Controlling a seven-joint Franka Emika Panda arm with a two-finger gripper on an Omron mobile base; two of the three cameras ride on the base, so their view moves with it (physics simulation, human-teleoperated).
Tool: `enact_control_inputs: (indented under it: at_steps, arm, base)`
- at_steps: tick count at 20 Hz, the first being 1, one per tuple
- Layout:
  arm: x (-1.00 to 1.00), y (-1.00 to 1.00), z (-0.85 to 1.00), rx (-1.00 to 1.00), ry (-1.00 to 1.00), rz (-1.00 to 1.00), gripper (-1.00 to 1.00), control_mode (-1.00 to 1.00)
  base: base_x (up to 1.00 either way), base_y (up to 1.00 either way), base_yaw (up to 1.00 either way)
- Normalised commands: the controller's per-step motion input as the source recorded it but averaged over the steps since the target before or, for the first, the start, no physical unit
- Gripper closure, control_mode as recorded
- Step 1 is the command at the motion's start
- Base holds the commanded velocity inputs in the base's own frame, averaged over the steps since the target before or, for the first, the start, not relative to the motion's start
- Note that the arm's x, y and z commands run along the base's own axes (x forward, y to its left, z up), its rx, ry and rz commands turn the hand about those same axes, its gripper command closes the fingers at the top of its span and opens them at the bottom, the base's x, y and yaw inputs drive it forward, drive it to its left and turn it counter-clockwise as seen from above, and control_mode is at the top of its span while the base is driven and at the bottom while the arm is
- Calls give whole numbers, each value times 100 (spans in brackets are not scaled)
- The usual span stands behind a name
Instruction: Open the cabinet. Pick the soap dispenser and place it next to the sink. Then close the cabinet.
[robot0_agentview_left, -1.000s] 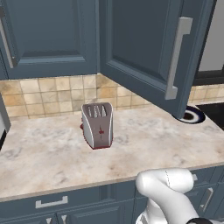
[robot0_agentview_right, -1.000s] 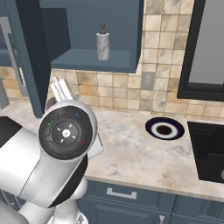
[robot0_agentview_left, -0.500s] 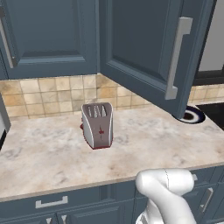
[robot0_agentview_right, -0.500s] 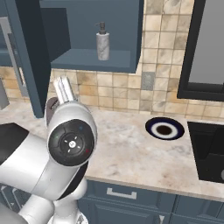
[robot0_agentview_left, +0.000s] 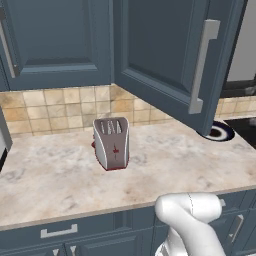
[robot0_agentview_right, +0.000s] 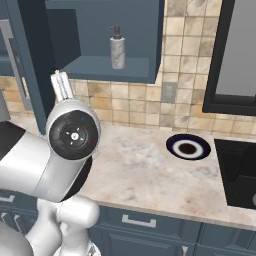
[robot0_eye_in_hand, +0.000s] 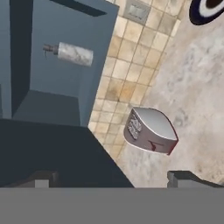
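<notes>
No brand name or legible writing showed on anything; the toaster (robot0_agentview_left: 111, 143) carried only a small red mark on its brushed-silver side, above a red base. The cabinet (robot0_agentview_left: 172, 60), slate-blue with a recessed panel and a long light-grey bar handle (robot0_agentview_left: 202, 66), stood swung open. On its bare shelf (robot0_agentview_right: 112, 69) the soap dispenser (robot0_agentview_right: 117, 48), a mottled grey cylinder with a darker pump head, stood upright, well apart from the gripper (robot0_eye_in_hand: 114, 178). The gripper's two dark fingertips (robot0_eye_in_hand: 40, 179) stood wide apart, clamping nothing. The counter (robot0_agentview_right: 150, 170) was veined beige marble beneath square tan tiles, and a round dark-rimmed dish (robot0_agentview_right: 188, 147) lay on it.
</notes>
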Motion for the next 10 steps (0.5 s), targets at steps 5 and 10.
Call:
enact_control_inputs:
  at_steps: [5,10]
  arm:
    - [38,8,21,0,4,13,-100,-100]
    - [49,0,2,0,0,16,-100,-100]
  base:
    - [0,0,0]
    - [0,0,0]
